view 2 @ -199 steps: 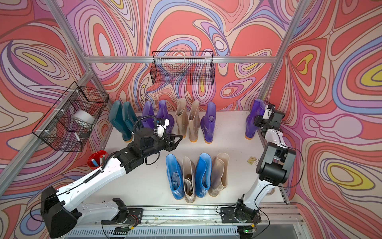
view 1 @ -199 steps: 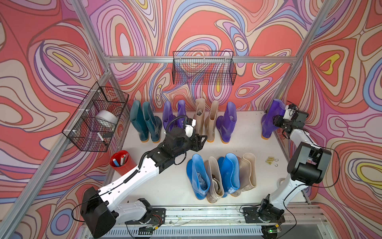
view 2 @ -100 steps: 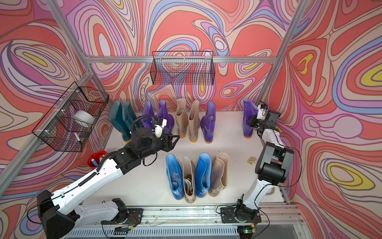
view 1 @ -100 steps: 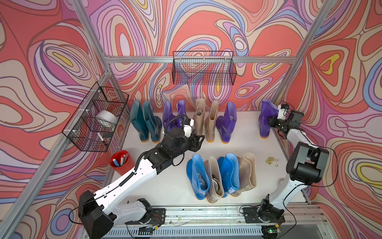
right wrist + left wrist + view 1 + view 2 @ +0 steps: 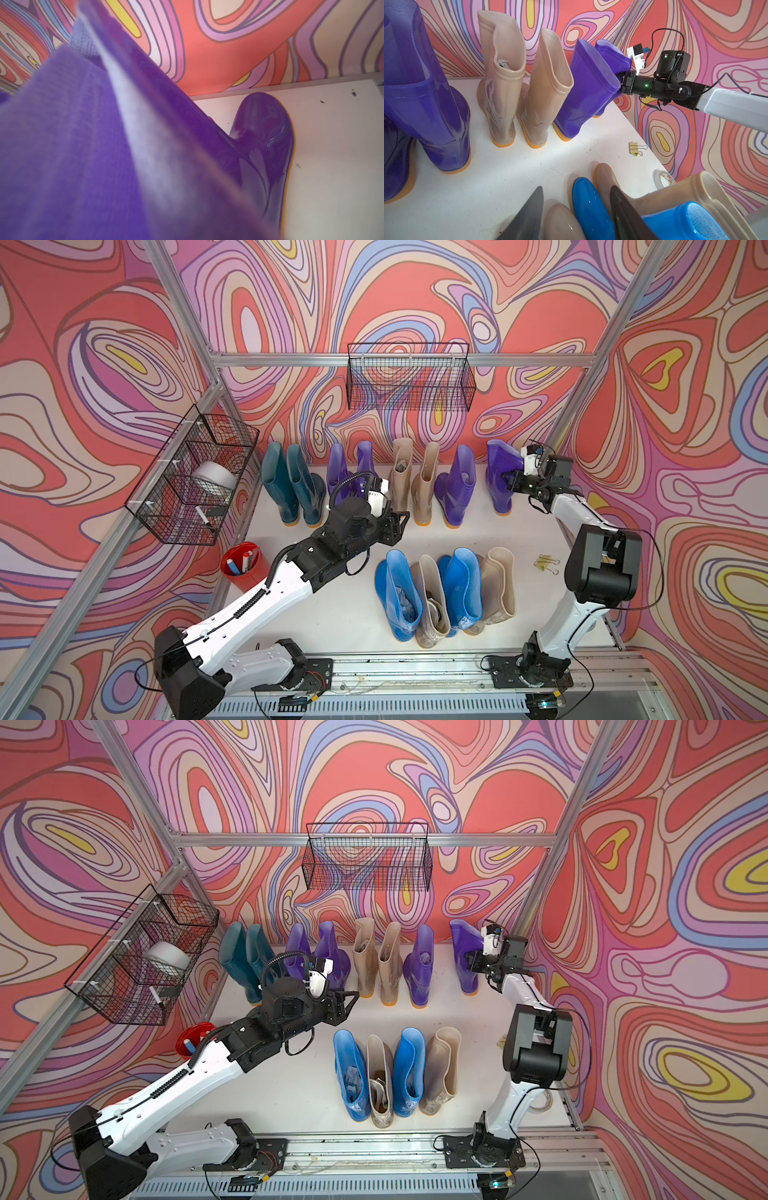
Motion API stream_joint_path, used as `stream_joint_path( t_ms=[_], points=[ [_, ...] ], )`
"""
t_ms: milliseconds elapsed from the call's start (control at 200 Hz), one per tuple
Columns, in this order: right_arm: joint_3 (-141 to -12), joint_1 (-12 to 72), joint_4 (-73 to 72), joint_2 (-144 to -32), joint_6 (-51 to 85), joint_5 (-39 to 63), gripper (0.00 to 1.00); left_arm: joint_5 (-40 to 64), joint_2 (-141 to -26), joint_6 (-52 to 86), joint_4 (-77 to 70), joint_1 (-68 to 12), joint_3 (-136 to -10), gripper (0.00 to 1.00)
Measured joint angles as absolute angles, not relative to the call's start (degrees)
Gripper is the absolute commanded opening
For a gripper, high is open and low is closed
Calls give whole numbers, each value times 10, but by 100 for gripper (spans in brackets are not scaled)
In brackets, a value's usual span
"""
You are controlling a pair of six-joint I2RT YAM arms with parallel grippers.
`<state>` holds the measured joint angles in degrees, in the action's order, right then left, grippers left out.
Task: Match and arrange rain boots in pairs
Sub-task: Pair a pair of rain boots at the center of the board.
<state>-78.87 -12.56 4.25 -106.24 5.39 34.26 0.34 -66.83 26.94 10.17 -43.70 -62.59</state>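
White table point(image 5: 340, 614) inside a booth with swirl-patterned walls; two arms mounted on the near rail.

Left arm point(image 5: 257, 597) reaches over the middle of the table. Left gripper point(image 5: 401, 522) hangs in the gap between the two boot rows, in front of the purple pair; its dark fingers point(image 5: 529, 214) stand apart with nothing between them.

Right arm point(image 5: 582, 564) stretches toward the far right corner. Right gripper point(image 5: 513, 483) is clamped on the top edge of the far-right purple boot point(image 5: 500, 477). In the right wrist view this boot's shaft fills the frame, blurred, with its toe on the table. In both top views the boot stands on its sole, leaning slightly, well apart from the single purple boot point(image 5: 457, 485) beside the beige pair.

Far row, by the back wall, from the left arm's side: two dark teal boots point(image 5: 291, 485) side by side, upright; purple pair point(image 5: 345, 472), partly hidden behind the left wrist; beige pair point(image 5: 415, 481) upright, orange soles; then the single purple boot; then the gripped one.

Near row, shafts packed together and touching: blue boot point(image 5: 397, 593), beige boot point(image 5: 432, 605), second blue boot point(image 5: 461, 585), second beige boot point(image 5: 496, 585). Colours alternate, unmatched.

Wire basket on the back wall point(image 5: 409, 377). Wire basket on the side wall point(image 5: 191, 481) with a white roll inside. Red cup point(image 5: 243, 566) holding markers, near the left arm. Yellow binder clips point(image 5: 546, 564) by the right arm. Tape roll point(image 5: 664, 179), seen in the left wrist and top right views.
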Motion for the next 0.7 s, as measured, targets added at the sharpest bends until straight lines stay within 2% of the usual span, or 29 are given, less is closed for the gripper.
stream_joint_path(
  t_ms=[285, 586, 701],
  points=[
    [-788, -70, 25, -1062, 85, 346, 0, -4, -657, 266, 110, -439, -626, 53],
    [-760, -56, 1, -1053, 96, 364, 0, -5, -648, 266, 110, -439, -626, 54],
    [-753, -56, -5, -1051, 95, 365, 5, -6, -648, 265, 110, -439, -626, 54]
  ],
)
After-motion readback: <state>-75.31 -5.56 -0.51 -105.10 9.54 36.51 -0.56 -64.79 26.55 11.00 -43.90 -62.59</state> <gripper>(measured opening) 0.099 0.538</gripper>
